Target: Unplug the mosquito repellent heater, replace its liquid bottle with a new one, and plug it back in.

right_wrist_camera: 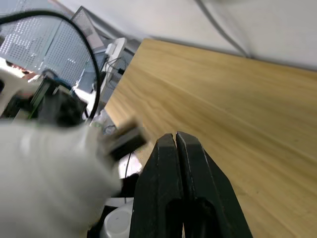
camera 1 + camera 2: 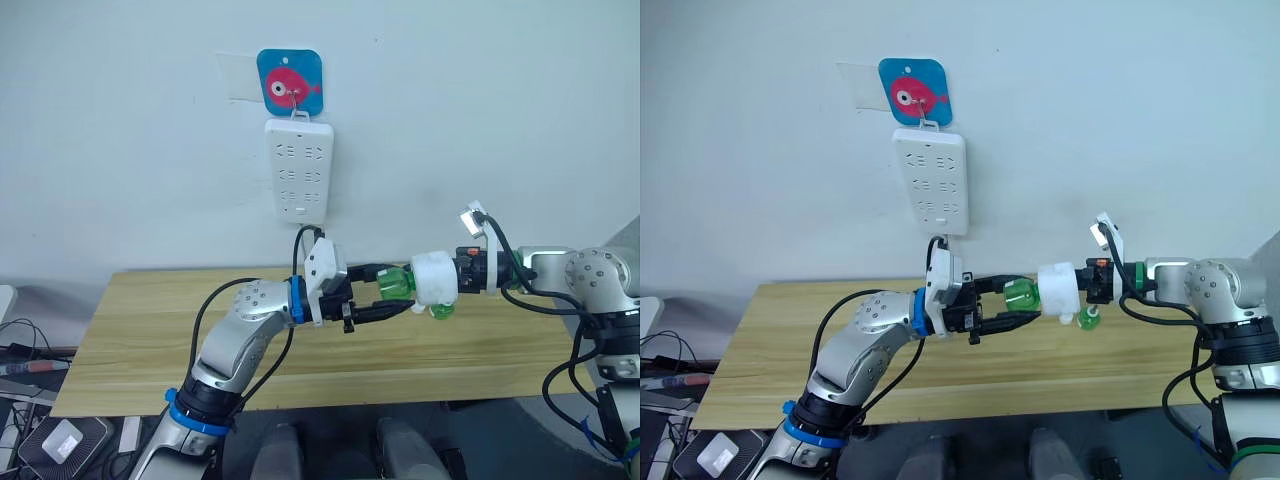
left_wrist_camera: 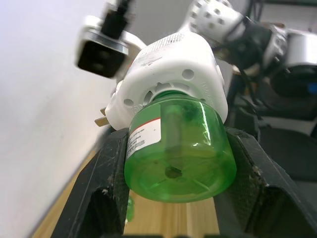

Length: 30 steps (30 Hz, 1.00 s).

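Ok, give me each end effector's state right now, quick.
Left end effector: closed on the green bottle, which is seated in the mosquito repellent heater.
Right end effector: closed, holding nothing.

The mosquito repellent heater point(image 3: 171, 74) is smooth white plastic with a faint sheen — a metal prong juts from its side. Its liquid bottle point(image 3: 181, 148) is glossy, translucent green plastic with a paper label. The left gripper point(image 2: 392, 294) has fingers point(image 3: 101, 198) of matt black, slightly scuffed material. The table point(image 2: 160, 340) is pale wood with visible grain — a satin finish. The power strip point(image 2: 299, 170) is smooth white plastic.
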Tool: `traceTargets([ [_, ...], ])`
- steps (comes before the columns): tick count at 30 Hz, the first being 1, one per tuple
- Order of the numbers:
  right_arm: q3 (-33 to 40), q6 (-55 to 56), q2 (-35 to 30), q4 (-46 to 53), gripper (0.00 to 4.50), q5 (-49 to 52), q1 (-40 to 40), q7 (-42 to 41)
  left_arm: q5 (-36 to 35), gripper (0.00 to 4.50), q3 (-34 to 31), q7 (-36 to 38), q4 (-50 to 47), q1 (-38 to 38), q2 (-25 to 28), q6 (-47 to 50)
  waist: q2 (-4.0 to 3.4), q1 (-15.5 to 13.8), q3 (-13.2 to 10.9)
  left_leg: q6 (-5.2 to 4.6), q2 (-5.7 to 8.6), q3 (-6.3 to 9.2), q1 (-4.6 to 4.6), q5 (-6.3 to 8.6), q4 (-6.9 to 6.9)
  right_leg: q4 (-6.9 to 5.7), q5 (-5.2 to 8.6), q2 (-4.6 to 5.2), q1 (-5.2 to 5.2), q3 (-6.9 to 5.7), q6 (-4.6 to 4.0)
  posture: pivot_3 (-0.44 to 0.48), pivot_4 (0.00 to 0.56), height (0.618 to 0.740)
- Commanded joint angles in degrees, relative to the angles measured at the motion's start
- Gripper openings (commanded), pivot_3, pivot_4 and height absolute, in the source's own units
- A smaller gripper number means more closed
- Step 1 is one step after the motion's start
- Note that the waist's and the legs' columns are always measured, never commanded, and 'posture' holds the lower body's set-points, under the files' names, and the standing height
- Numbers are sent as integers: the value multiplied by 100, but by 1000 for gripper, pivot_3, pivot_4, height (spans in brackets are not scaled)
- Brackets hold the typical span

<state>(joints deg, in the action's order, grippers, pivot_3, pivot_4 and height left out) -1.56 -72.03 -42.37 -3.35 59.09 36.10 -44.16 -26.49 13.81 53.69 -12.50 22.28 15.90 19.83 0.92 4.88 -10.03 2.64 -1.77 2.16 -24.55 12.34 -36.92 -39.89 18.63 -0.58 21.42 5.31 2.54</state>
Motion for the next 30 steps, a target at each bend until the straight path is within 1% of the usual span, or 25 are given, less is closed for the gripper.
traceTargets([
  [1, 302, -112, -14, 413, 75, 65, -122, -40, -29, 2261, -176, -125, -15, 166, -91, -146, 0, -4, 0, 0, 0, 1, 0, 0, 0, 1, 0, 0, -1, -2, 0, -85, 155, 740],
  [7, 576, -247, -195, 122, 75, -76, -70, -134, 768, 2261, -14, 39, 241, 118, 38, -1506, 1, -7, 0, 0, 1, -2, 0, 0, 0, 1, 0, 0, -1, 0, 0, -88, 155, 740],
  [8, 624, -303, -259, 58, 75, -81, -52, -180, 975, 2261, 22, 84, 364, 96, 85, -1909, 0, -7, 0, 0, 1, -1, 0, 0, 0, 2, 0, 0, -1, 0, 0, -89, 154, 740],
  [10, 881, -683, -464, -95, 424, 157, -19, -348, 1364, 2261, -10, 24, 678, 61, 134, -2710, 0, -9, 0, 0, 2, -3, 0, 0, 1, 4, 0, 0, -1, 1, 0, -92, 154, 740],
  [12, 1160, -1129, -486, -261, 964, 422, 54, -330, 1571, 2261, -10, 15, 883, 49, 157, -3239, 0, -12, 0, 0, 2, -4, 0, 0, 1, 5, 0, 1, -1, 2, 0, -89, 155, 740],
  [16, 1527, -1689, -458, -433, 2346, 593, 155, -195, 1804, 2261, -15, -32, 1219, 37, 183, -3958, 0, -3, 0, 0, 1, -6, 0, 0, 2, 4, 0, 1, -1, 5, 0, -89, 154, 740],
  [17, 1616, -1845, -457, -540, 2790, 618, 198, -176, 1873, 2261, -31, -62, 1313, 53, 191, -4161, 0, -3, 0, 0, 1, -6, 0, 0, 2, 3, 0, 1, -1, 4, -1, -90, 154, 740],
  [19, 1682, -2019, -491, -743, 3361, 795, 265, -137, 2012, 2261, -52, -128, 1469, 90, 211, -4526, 0, -8, 0, 0, 1, -6, 1, 0, 1, 3, 0, 1, -2, 4, -1, -88, 152, 740],
  [22, 1559, -2047, -643, -1151, 4456, 1585, 350, -17, 2175, 2261, -41, -215, 1689, 164, 248, -4895, 0, -8, 0, 0, 2, -8, 0, 0, 1, 4, 0, 2, -1, 5, 0, -85, 149, 740],
  [25, 1355, -2047, -815, -1240, 4456, 2393, 296, 197, 2242, 2261, 8, -218, 1837, 202, 291, -5163, 0, -7, 0, -1, 2, -10, -1, 0, 2, 4, 0, 2, 0, 6, 0, -85, 148, 740],
  [28, 1354, -2047, -727, -1145, 4456, 2814, 208, 677, 2221, 2261, 49, -248, 1828, 202, 286, -5207, 0, 5, 0, -2, 0, -11, 0, 1, 2, 4, 0, 1, -1, 7, 0, -86, 145, 740],
  [30, 1409, -2047, -576, -1010, 4456, 2888, 152, 1060, 2170, 2261, 83, -235, 1799, 213, 266, -5182, 0, 6, 0, -2, 0, -10, 0, 1, 1, 2, 0, 1, -1, 6, 0, -85, 145, 740],
])
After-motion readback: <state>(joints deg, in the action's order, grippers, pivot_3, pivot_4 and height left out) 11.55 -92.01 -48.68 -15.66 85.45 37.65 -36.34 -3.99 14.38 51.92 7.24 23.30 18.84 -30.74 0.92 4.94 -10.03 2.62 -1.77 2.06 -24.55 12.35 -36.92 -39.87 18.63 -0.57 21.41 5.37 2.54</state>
